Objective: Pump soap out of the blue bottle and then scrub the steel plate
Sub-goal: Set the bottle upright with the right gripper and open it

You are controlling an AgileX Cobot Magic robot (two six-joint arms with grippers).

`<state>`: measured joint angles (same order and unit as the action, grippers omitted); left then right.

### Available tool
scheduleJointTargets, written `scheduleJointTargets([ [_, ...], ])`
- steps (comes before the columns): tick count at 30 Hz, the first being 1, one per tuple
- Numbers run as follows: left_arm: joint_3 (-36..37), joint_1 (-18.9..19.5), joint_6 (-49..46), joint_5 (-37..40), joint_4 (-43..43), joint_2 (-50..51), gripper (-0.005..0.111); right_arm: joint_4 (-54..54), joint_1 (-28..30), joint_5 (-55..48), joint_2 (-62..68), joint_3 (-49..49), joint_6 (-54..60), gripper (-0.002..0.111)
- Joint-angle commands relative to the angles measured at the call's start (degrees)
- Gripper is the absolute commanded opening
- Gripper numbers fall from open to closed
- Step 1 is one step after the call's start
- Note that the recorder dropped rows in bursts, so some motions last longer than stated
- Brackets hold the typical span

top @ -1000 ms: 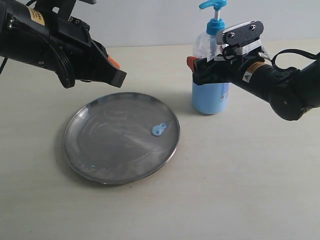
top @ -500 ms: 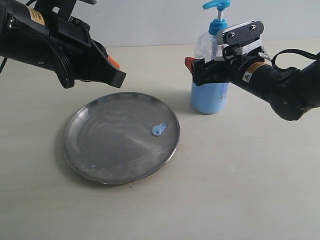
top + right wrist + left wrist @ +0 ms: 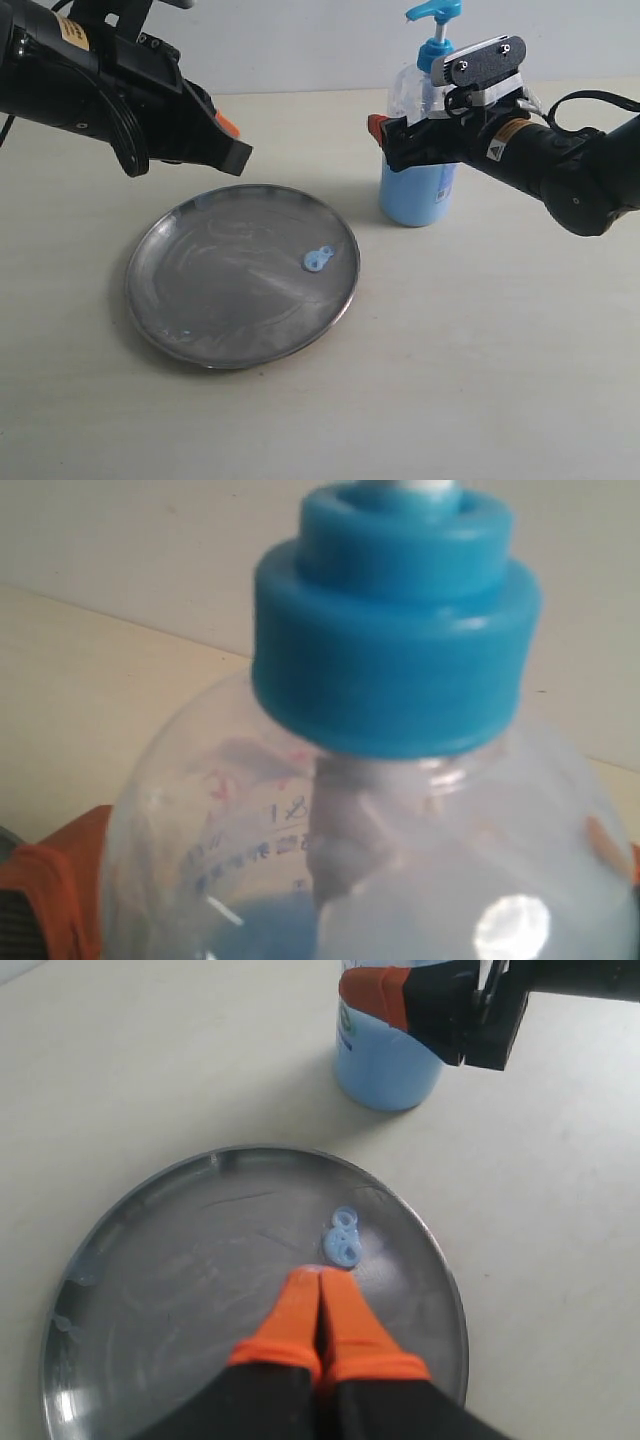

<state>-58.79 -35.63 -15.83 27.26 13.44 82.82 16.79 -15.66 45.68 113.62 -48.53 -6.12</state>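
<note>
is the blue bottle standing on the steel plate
No, the blue bottle stands on the table beside the steel plate, clear of its rim.

Pale bench carrying one plate and one bottle.

The bench (image 3: 480,350) was a plain, matt cream surface that filled most of the exterior view, from the lower edge to near the top of the frame. Two things rested directly on it. The steel plate (image 3: 215,285) lay flat left of centre, with its streaky face up and its raised rim showing all round. The blue bottle (image 3: 412,200) stood upright in the upper right of the frame with its base on the bench. It was near the plate's upper right edge but apart from it, with a strip of bare bench between them.
</note>
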Motion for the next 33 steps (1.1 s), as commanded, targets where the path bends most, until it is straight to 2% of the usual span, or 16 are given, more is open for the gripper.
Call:
scheduleJointTargets([
  [1, 0.2, -0.3, -0.2, -0.7, 0.6, -0.4, 0.000, 1.2, 0.1, 0.5, -0.6, 0.2, 0.1, 0.101],
  [5, 0.2, -0.3, -0.2, -0.7, 0.6, -0.4, 0.000, 1.2, 0.1, 0.5, -0.6, 0.1, 0.1, 0.105],
  [12, 0.2, -0.3, -0.2, -0.7, 0.6, -0.4, 0.000, 1.2, 0.1, 0.3, -1.5, 0.1, 0.7, 0.105],
  [33, 0.2, -0.3, -0.2, -1.3, 0.8, -0.4, 0.000, 1.3, 0.0, -11.8, -15.2, 0.1, -4.3, 0.105],
])
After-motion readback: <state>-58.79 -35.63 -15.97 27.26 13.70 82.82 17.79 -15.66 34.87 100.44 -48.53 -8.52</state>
